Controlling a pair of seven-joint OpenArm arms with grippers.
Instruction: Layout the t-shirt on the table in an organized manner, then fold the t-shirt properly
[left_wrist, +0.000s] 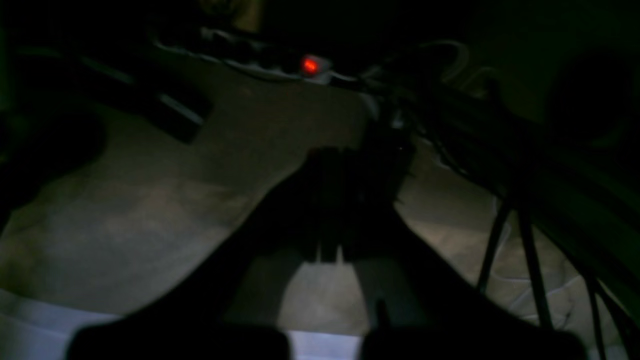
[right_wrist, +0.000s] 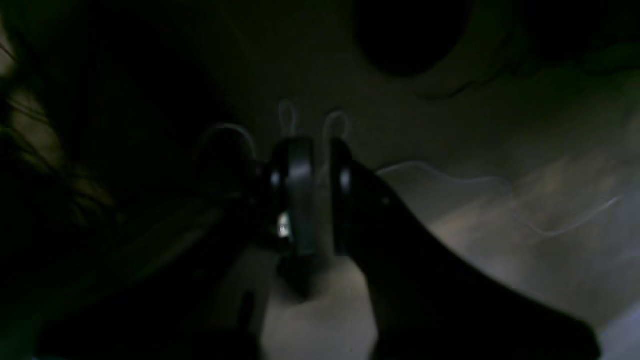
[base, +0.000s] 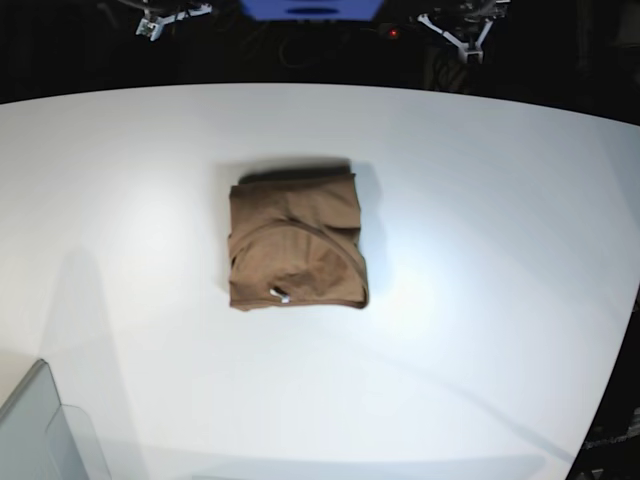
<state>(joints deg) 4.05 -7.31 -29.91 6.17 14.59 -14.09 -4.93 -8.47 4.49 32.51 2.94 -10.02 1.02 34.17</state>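
The brown t-shirt (base: 295, 245) lies folded into a compact rectangle near the middle of the white table (base: 480, 200), its small white tag (base: 281, 295) at the near edge. Both arms are pulled back beyond the table's far edge, the left arm (base: 465, 28) at top right and the right arm (base: 165, 15) at top left. The wrist views are dark and show no shirt. My left gripper (left_wrist: 331, 200) is a dark silhouette with its jaws together. My right gripper (right_wrist: 316, 195) has its jaws close together and holds nothing.
A grey translucent bin corner (base: 45, 430) sits at the near left of the table. Behind the table are dark cables (left_wrist: 505, 150) and a power strip with a red light (left_wrist: 310, 65).
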